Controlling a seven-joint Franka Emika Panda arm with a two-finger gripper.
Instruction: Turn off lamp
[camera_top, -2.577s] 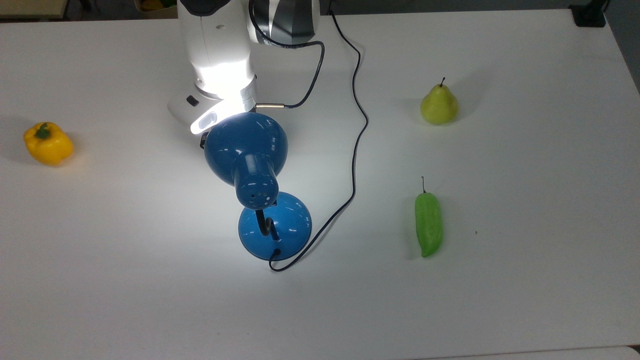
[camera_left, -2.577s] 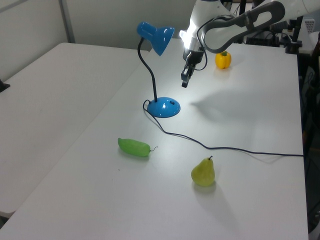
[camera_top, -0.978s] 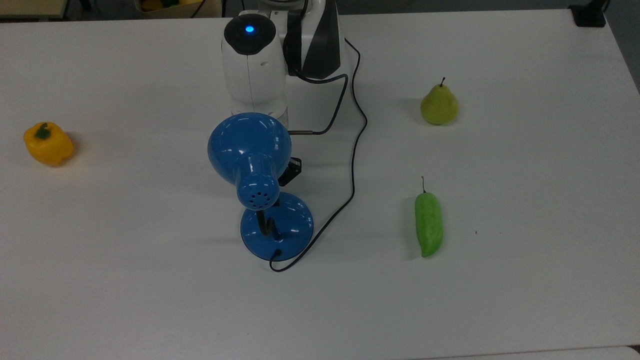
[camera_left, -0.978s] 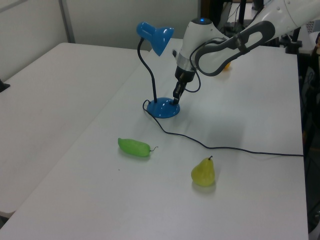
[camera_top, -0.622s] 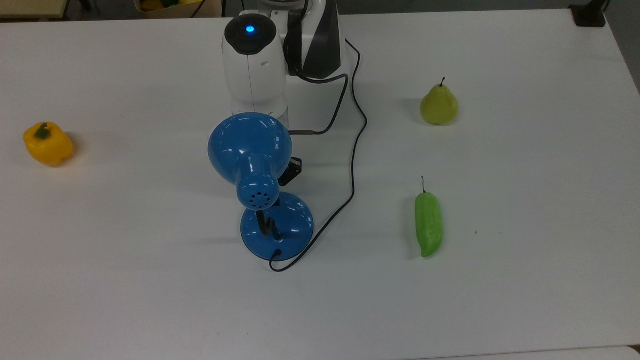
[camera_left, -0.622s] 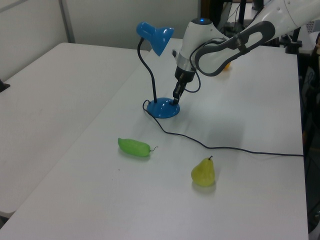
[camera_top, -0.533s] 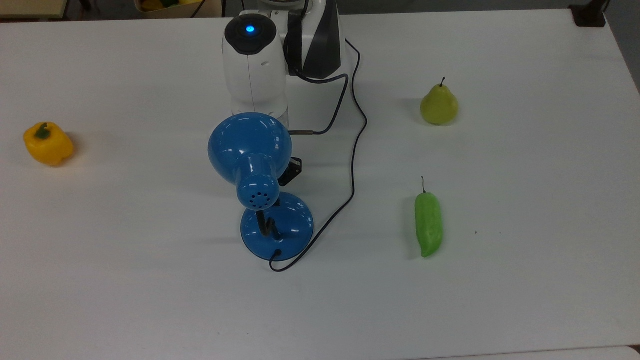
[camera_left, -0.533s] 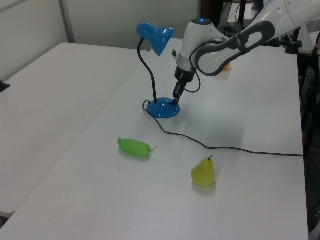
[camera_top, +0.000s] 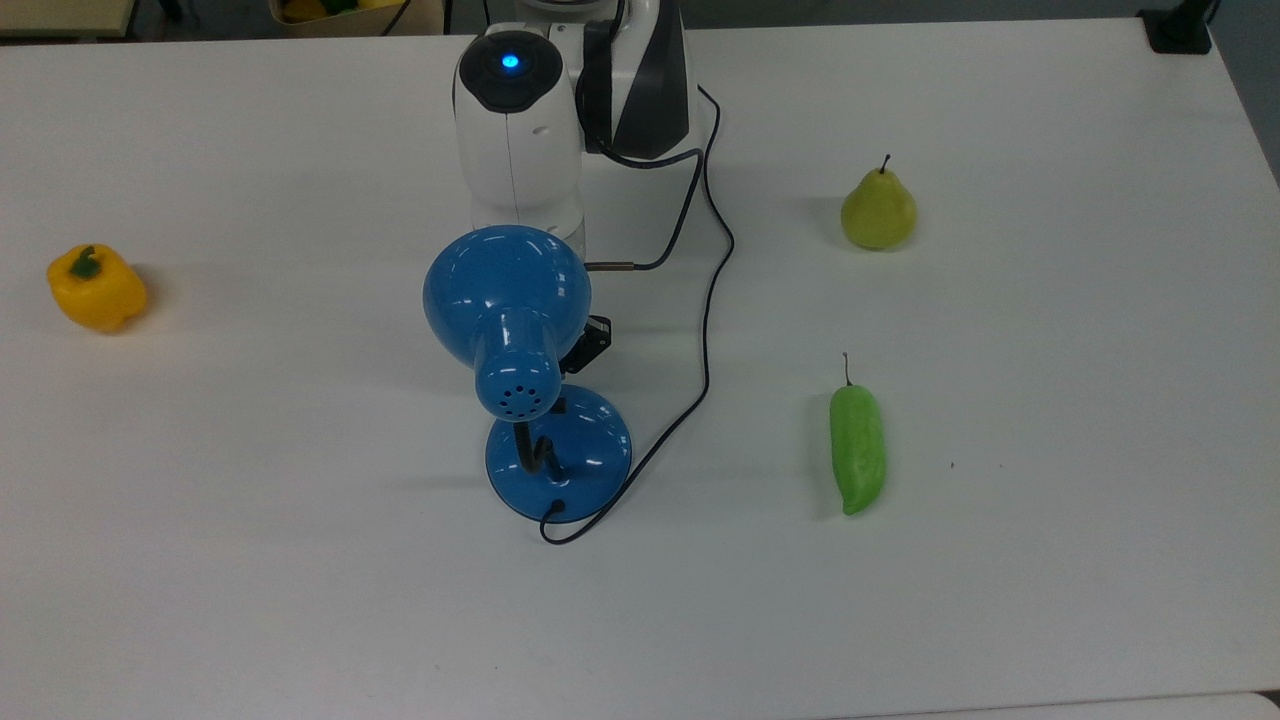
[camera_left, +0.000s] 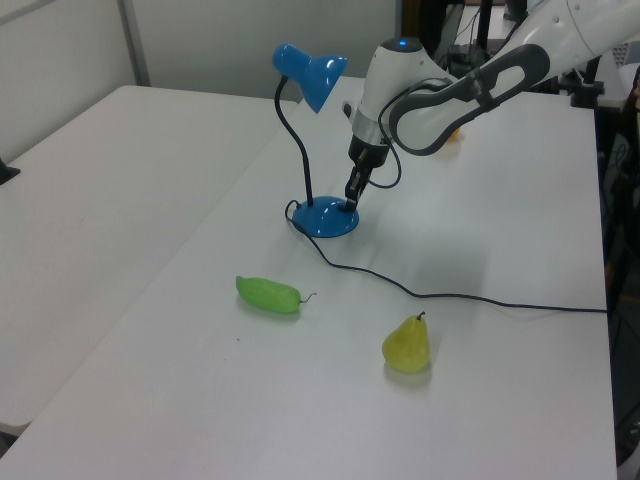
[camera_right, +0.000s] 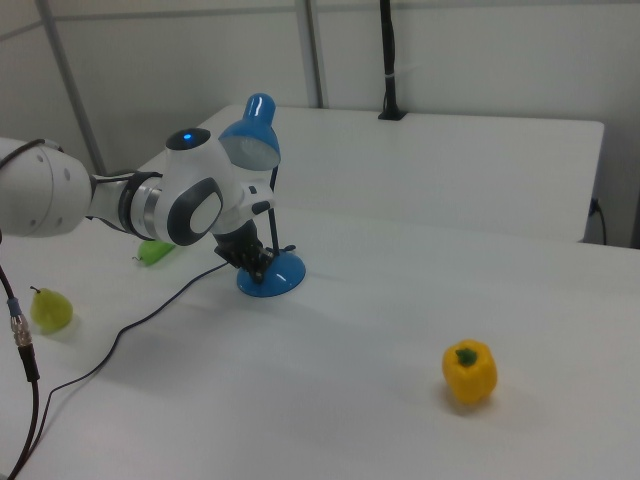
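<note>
1. The lamp (camera_top: 520, 340) is found near the middle of the white table (camera_top: 300, 600). Its round blue base (camera_left: 326, 217) rests flat, its black bent neck (camera_left: 296, 150) rises from the base, and its cone shade (camera_top: 506, 292) with vent holes overhangs the base in the top view.
2. No glow is thrown onto the table under the shade, so the lamp is judged to be off already, or on the point of being switched.
3. The gripper (camera_left: 351, 202) is set down on the rim of the base, at the base's right edge in the left view. The tip is seen as a narrow black point, and the fingers are closed.
4. The step in hand is judged to be the press on a switch on the base. The switch itself is hidden beneath the shade and the wrist.
5. What is called for next is a straight lift off the base, so that the light lamp is not dragged or tipped and the thin black cord (camera_top: 708, 330) is not snagged.
6. Farther out, a green pepper (camera_top: 857, 448) and a pear (camera_top: 878, 210) lie well apart on the top view's right, and a yellow bell pepper (camera_top: 96, 288) on the top view's left.
</note>
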